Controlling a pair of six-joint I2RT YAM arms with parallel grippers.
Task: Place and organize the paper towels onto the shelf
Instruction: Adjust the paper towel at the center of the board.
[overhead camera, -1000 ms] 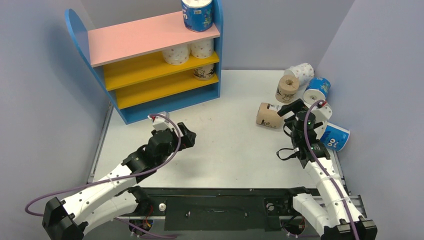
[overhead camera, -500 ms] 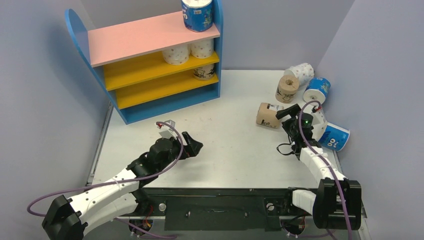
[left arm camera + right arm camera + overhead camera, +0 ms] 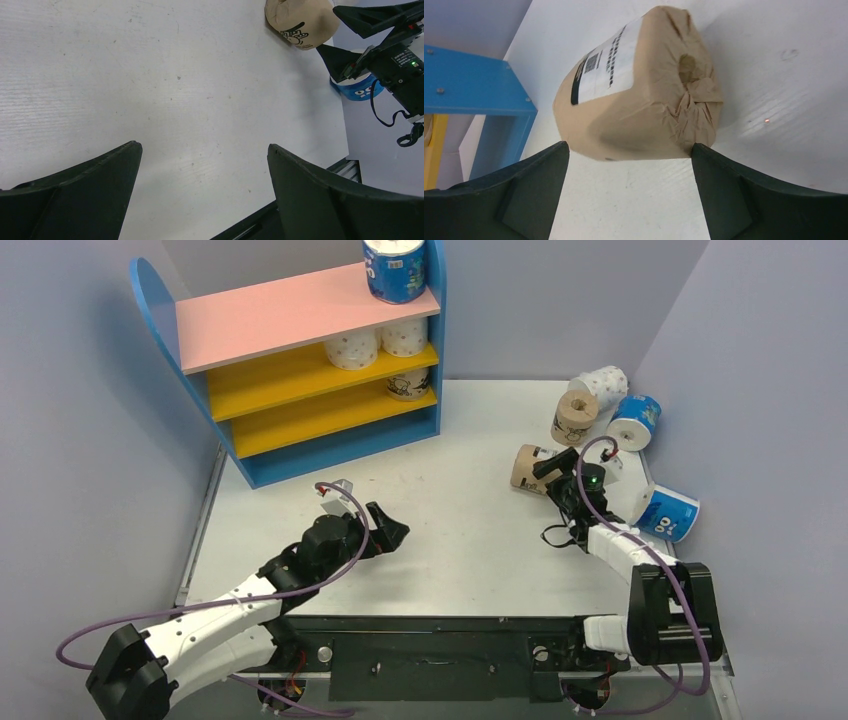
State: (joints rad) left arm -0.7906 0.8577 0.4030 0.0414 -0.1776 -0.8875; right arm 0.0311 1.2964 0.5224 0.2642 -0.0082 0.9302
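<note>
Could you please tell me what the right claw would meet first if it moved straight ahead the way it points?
Most likely the tan roll lying on its side on the table: it sits right ahead of the open right claw, centred between the fingers.

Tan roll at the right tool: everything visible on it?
The tan roll is a short cylinder in crinkled tan paper wrap, gathered into the core hollow at its end, with a white label bearing black print. It lies on its side on the white table, just ahead of the open right tool, ungripped.
</note>
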